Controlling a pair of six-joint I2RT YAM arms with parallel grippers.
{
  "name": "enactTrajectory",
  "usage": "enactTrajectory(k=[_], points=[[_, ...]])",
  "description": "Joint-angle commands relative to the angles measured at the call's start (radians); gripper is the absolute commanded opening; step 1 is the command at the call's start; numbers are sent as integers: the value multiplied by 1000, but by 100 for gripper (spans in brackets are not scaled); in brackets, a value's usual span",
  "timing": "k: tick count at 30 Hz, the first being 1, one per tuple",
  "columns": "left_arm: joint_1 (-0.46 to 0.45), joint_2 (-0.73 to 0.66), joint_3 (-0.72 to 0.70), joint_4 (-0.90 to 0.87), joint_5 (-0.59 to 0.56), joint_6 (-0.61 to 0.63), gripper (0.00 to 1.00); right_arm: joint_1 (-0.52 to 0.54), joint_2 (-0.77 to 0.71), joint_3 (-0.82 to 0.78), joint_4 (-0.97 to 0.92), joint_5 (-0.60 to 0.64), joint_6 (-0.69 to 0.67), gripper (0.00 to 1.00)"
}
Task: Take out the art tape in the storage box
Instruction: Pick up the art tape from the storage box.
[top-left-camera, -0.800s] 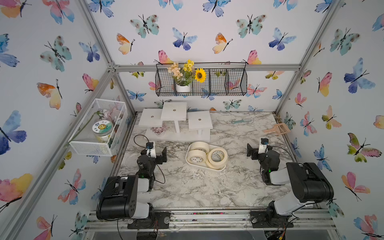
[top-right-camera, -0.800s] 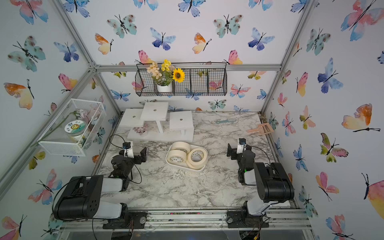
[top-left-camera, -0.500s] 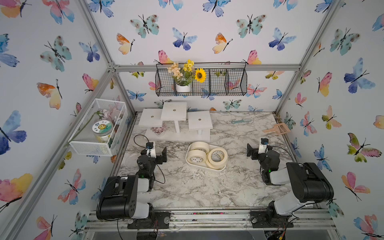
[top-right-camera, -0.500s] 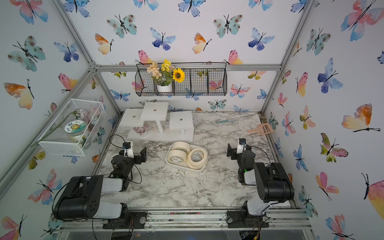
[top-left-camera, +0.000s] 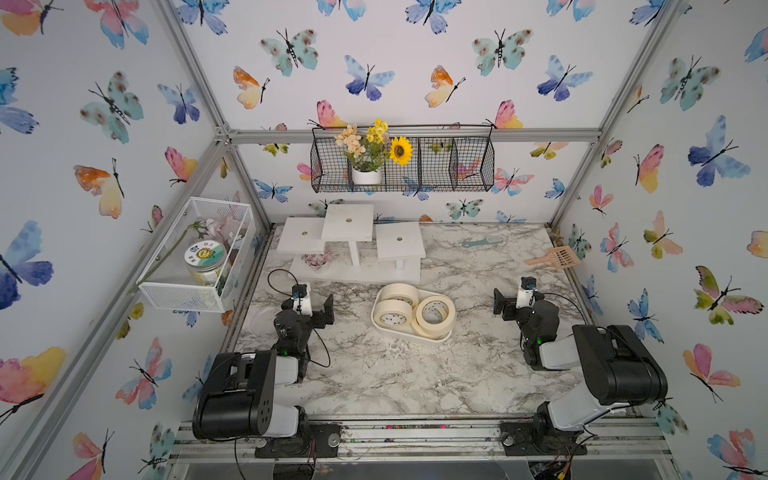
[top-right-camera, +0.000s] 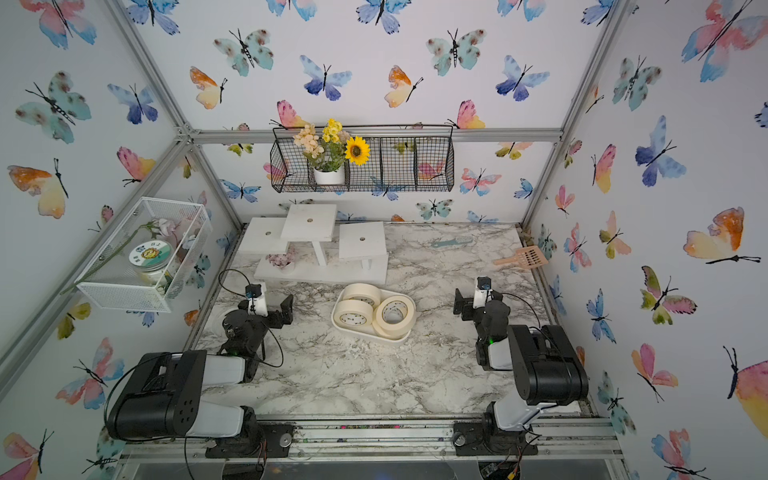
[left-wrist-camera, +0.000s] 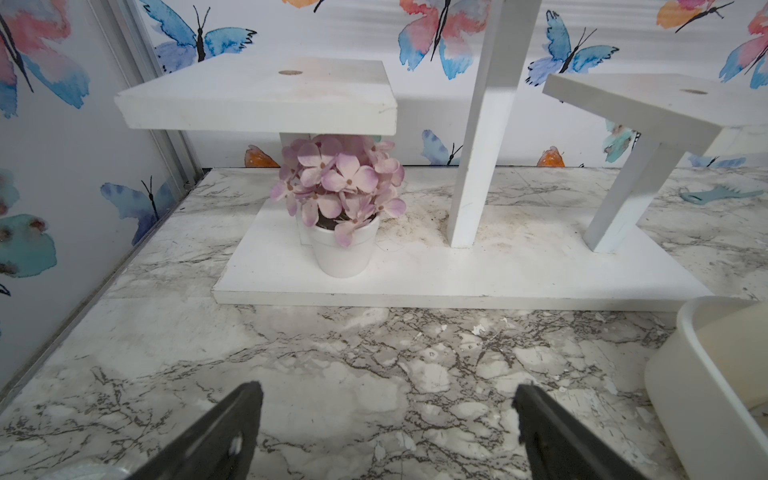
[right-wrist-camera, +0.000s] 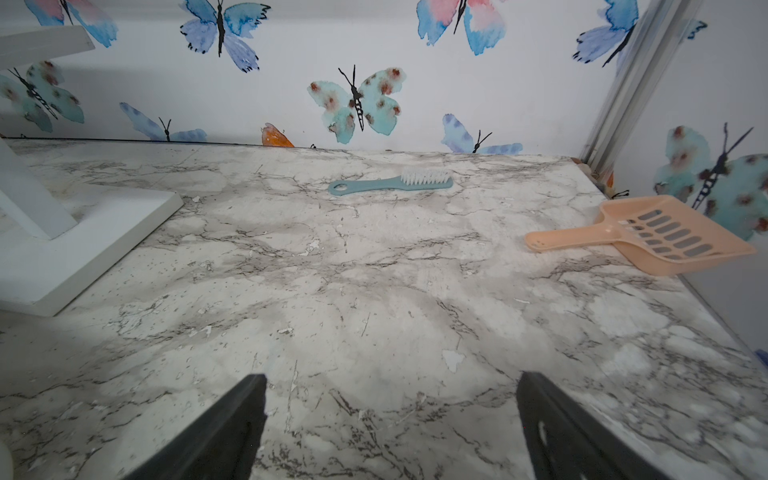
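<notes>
Seemingly we are at the start: our left gripper (left-wrist-camera: 386, 395) and right gripper (right-wrist-camera: 390, 382) hang spread and empty, while all three rolls of art tape (top-left-camera: 432, 331) sit in the storage box (top-left-camera: 395, 332) between them. Next we must reach in and straddle one roll.

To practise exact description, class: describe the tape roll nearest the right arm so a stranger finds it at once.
At the marble table's middle sits a shallow white storage box holding three cream art tape rolls. Take the roll at the end nearest the right arm: it leans tilted against its neighbours, which stand more upright.
</notes>
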Motion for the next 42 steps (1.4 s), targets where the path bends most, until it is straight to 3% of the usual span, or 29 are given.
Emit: enactTrajectory(k=[1, 3, 4, 5, 6, 9, 12, 17, 22, 26, 28, 36, 42], points=[[-6, -17, 7, -17, -71, -13, 99, -6, -12, 4, -9, 20, -4, 99], [-4, -39, 82, -114, -188, -63, 99, -5, -25, -5, 25, 103, 26, 99], [2, -62, 156, -266, -197, -80, 99, -6, -61, 25, -59, 186, 58, 99], [10, -64, 244, -446, -196, -95, 99, -6, -124, 116, -301, 232, 89, 99], [12, -53, 293, -518, -181, -101, 99, -5, -158, 194, -441, 235, 89, 99], [11, -48, 367, -581, -99, -120, 96, -5, -204, 354, -631, 160, 53, 98], [-23, -131, 444, -706, -92, -113, 93, 3, -244, 492, -866, 146, 80, 97], [-224, -309, 582, -947, -247, -67, 97, 95, -307, 655, -1224, 155, 58, 98], [-450, -298, 682, -1137, -388, -133, 90, 313, -218, 873, -1613, 215, 31, 99], [-622, -225, 751, -1247, -535, -185, 85, 386, -144, 1002, -1774, 153, 164, 88], [-660, -192, 786, -1305, -549, -226, 86, 436, -94, 1052, -1841, 162, 194, 87], [-672, -207, 807, -1448, -478, -383, 81, 566, 42, 1138, -2018, 168, 243, 80], [-672, -255, 733, -1460, -546, -409, 84, 594, 53, 1086, -2019, 144, 269, 73]])
